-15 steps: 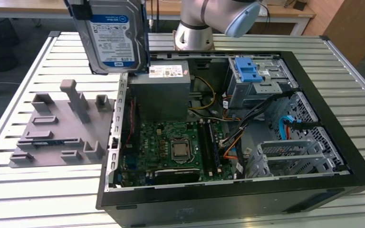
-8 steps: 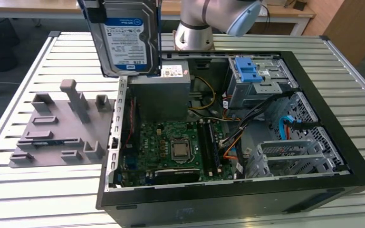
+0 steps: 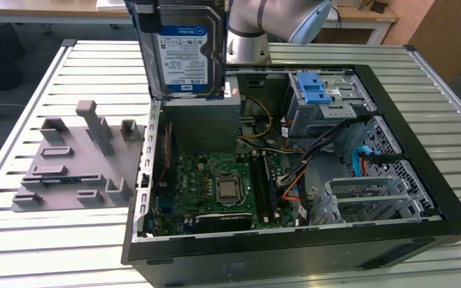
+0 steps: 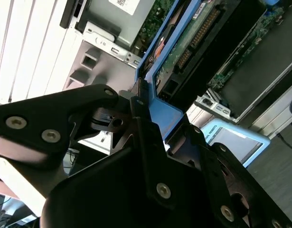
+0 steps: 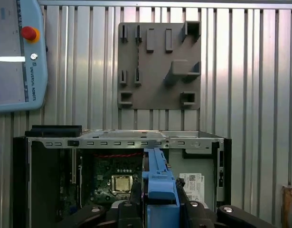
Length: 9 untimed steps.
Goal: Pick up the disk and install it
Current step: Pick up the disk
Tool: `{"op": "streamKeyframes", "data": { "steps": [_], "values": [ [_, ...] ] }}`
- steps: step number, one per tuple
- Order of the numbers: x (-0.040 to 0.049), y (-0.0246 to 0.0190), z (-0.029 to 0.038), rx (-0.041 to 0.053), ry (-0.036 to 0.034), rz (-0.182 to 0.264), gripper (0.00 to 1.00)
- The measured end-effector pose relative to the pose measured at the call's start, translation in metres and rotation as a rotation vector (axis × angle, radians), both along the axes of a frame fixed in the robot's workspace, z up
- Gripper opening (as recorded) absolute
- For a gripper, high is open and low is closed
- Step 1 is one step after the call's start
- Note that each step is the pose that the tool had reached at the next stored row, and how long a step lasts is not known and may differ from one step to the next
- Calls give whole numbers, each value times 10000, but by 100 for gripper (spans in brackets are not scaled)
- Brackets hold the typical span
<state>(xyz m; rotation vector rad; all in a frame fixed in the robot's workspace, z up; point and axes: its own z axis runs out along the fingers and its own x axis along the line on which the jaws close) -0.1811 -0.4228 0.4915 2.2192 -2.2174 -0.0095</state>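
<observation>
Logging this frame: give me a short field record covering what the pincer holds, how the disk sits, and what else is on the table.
pincer: shut on the disk's blue carrier
disk: held upright, label towards the exterior camera, raised over the open computer case
install status: not yet seated in the case
case interior: motherboard, grey power supply, blue drive-bay latch
beside case: grey fixture plate on the slatted table, at the exterior view's left
</observation>
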Motion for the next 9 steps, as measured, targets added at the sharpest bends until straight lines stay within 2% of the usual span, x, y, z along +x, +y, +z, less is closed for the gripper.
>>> {"op": "streamKeyframes", "data": {
  "steps": [9],
  "values": [
    [413,-35,-4,-1,0,0,36]
  ]
}}
